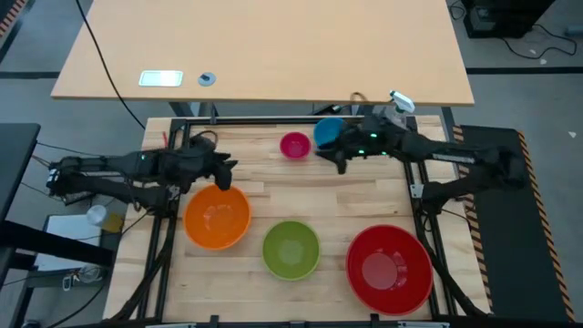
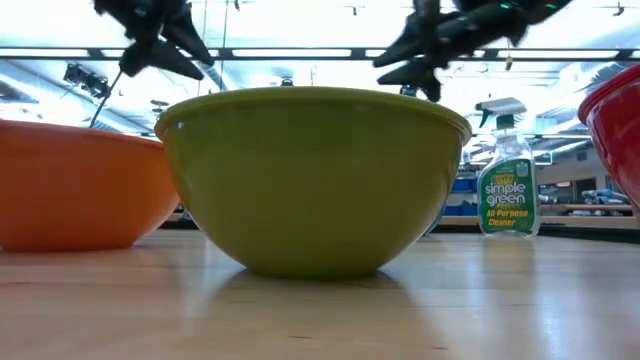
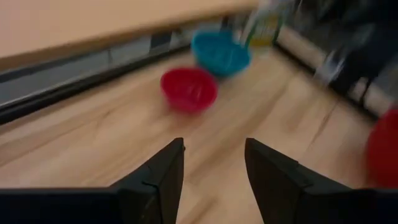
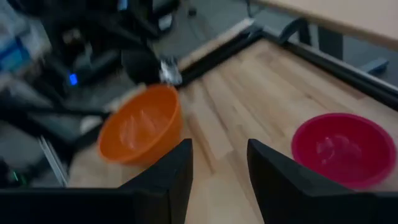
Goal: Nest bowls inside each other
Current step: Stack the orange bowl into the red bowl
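Observation:
Five bowls stand on their bases on the wooden table: an orange bowl (image 1: pixel 217 217) at the left, a lime green bowl (image 1: pixel 291 249) in the middle near the front, a red bowl (image 1: pixel 389 269) at the right front, and a small pink bowl (image 1: pixel 294 145) beside a blue bowl (image 1: pixel 326 132) at the far edge. My left gripper (image 1: pixel 230 168) hovers open just beyond the orange bowl. The left wrist view shows nothing between its fingers (image 3: pixel 214 149). My right gripper (image 1: pixel 332 157) hovers open beside the blue bowl, facing the pink bowl (image 4: pixel 345 148) and the orange bowl (image 4: pixel 140 124).
A clear spray bottle (image 1: pixel 398 102) of yellowish cleaner stands at the far right corner, to the right of the blue bowl (image 3: pixel 221 53). Black frame rails run along the table's far edge and sides. Bare wood lies between the far bowls and the front row.

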### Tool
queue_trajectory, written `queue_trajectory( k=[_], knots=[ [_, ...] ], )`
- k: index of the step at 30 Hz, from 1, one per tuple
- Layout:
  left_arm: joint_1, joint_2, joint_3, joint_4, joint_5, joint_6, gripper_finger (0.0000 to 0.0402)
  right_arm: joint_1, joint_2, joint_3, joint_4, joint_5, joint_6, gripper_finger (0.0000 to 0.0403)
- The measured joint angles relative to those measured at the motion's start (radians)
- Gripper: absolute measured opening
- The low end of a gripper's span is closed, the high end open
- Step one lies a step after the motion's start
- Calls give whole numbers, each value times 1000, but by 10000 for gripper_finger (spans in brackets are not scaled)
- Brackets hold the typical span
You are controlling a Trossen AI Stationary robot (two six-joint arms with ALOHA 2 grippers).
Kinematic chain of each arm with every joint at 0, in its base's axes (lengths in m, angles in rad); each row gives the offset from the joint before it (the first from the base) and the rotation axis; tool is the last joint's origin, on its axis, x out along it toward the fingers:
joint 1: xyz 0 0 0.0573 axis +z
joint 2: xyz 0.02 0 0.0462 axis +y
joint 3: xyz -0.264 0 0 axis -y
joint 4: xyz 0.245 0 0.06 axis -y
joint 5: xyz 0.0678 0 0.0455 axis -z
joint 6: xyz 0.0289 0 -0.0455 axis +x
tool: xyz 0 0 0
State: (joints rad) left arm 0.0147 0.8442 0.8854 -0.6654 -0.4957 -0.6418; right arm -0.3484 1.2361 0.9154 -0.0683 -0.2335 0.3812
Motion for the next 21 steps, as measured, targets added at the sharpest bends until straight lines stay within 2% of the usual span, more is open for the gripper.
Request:
queue_trajectory(
  k=[4,7,15,21],
  knots=[
    [0,89,160,-253,14,0,172,47,149,151,-93,1,-88,159],
    [0,123,217,-338,9,-19,172,78,248,236,-95,4,-96,159],
    [-24,121,228,-349,2,-65,172,167,458,445,-89,29,-97,159],
    [-64,123,228,-366,3,-52,172,215,566,541,-93,30,-85,159]
  ],
)
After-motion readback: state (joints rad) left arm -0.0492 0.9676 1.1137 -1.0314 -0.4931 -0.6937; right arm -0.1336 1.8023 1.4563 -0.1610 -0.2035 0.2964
